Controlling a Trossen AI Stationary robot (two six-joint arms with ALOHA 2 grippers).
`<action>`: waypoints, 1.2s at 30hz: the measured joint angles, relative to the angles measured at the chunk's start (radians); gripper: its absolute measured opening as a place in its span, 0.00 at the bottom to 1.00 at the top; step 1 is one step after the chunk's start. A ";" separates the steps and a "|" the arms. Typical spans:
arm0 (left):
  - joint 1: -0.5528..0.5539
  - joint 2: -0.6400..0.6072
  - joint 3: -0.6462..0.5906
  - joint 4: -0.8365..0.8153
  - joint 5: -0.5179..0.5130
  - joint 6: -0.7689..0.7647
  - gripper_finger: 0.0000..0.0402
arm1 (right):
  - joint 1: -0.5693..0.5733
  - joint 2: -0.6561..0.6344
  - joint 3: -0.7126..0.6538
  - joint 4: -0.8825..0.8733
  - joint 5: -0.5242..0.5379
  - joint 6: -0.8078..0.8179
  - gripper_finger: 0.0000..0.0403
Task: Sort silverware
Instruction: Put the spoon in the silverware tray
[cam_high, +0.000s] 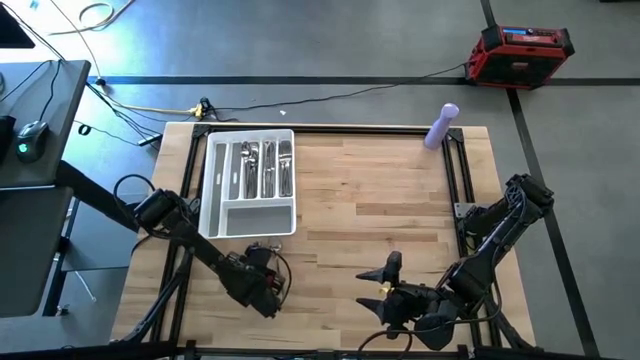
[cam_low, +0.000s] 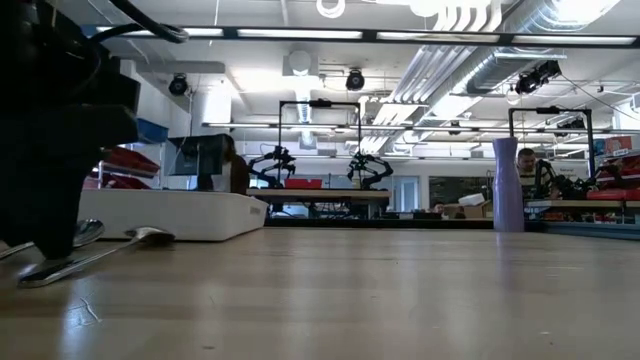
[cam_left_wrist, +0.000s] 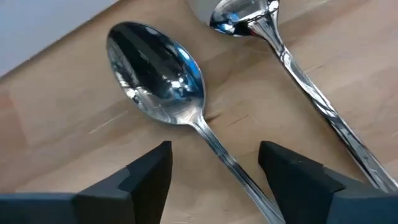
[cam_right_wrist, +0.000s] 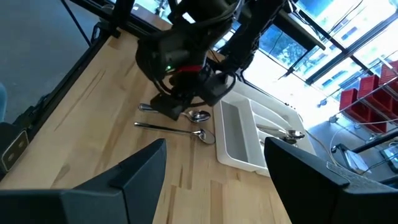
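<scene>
Your left tool (cam_left_wrist: 214, 171) stands with fingers apart, astride the handle of a spoon (cam_left_wrist: 158, 78) lying on the worktop (cam_high: 380, 200); a second spoon (cam_left_wrist: 249, 15) lies beside it. From above, that arm partly hides them, though the tray (cam_high: 215, 200) shows more silverware (cam_high: 262, 165). Your right tool (cam_high: 385, 285) waits spread, near the worktop's front edge.

A grey floor (cam_high: 330, 60) is surrounding the wooden counter (cam_high: 380, 190), with a red case (cam_high: 520, 55) sitting on it beyond the counter's far corner. Ceiling light strips (cam_low: 300, 33) are glowing above the counter, and a dark desk (cam_high: 35, 110) is standing beside the counter, carrying a mouse (cam_high: 32, 135).
</scene>
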 joint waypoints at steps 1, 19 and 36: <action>0.003 0.000 -0.005 0.005 0.003 0.002 0.53 | 0.000 0.000 0.000 -0.001 -0.001 0.002 0.63; -0.027 -0.087 0.094 -0.219 -0.144 -0.005 0.01 | 0.000 0.000 0.000 -0.006 -0.003 0.000 0.63; 0.035 -0.179 0.272 -0.602 -0.717 -0.065 0.00 | 0.008 0.000 0.000 -0.010 0.021 -0.006 0.63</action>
